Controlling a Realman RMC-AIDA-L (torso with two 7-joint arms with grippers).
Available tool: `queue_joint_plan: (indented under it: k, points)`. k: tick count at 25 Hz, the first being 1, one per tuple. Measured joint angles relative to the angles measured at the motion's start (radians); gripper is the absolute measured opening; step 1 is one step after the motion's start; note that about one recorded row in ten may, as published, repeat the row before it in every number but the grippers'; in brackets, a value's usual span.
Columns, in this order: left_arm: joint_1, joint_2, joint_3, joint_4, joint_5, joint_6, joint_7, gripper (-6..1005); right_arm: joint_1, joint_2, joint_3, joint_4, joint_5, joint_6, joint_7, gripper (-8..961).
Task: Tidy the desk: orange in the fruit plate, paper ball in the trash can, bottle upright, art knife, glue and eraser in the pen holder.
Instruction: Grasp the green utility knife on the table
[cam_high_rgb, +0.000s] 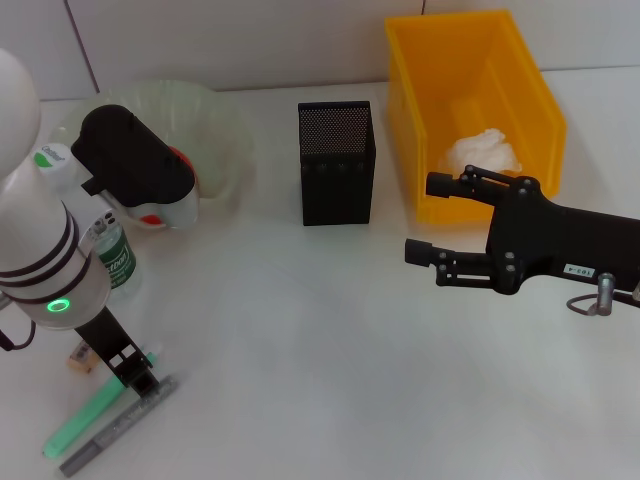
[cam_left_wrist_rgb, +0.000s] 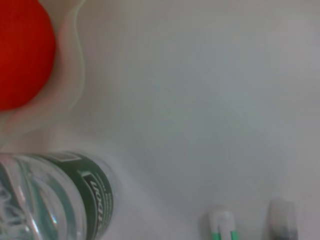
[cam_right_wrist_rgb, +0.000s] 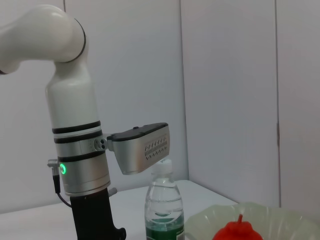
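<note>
Orange (cam_high_rgb: 176, 158) sits in the translucent fruit plate (cam_high_rgb: 225, 130) at far left, mostly hidden behind the left arm's wrist in the head view; right wrist view shows it clearly in the plate. Paper ball (cam_high_rgb: 484, 152) lies inside the yellow trash bin (cam_high_rgb: 520, 75) at far right. Bottle (cam_high_rgb: 112, 255) stands upright on the surface (cam_high_rgb: 320, 340), just near of the plate, cap on, green label. Black mesh pen holder (cam_high_rgb: 337, 160) stands between plate and bin. Left gripper (cam_high_rgb: 135, 378) is low over the near-left corner, its tip right at the green glue stick (cam_high_rgb: 85, 415) and the grey art knife (cam_high_rgb: 120, 430), which lie side by side, angled. Jaws of the left one: cannot tell, too little shows. Small tan eraser (cam_high_rgb: 82, 358) lies just left of that arm, partly hidden. Right gripper (cam_high_rgb: 425, 215) hangs at mid-right, near of the bin, jaws spread wide, holding nothing, pointing left toward the pen holder.
</note>
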Motion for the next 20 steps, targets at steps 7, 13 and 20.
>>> queue_joint_plan:
  k: [7, 13, 20]
  points:
    - [0.0, 0.0, -0.002, -0.001, 0.0, -0.001, 0.0, 480, 0.0, 0.0, 0.0, 0.0, 0.0, 0.0, 0.0, 835]
    - [-0.001, 0.0, 0.001, -0.002, 0.0, -0.001, 0.0, 476, 0.0, 0.0, 0.0, 0.0, 0.0, 0.0, 0.0, 835]
    - [-0.002, 0.0, 0.005, -0.002, 0.0, -0.001, 0.001, 465, 0.001, 0.0, 0.0, -0.002, 0.0, 0.0, 0.0, 836]
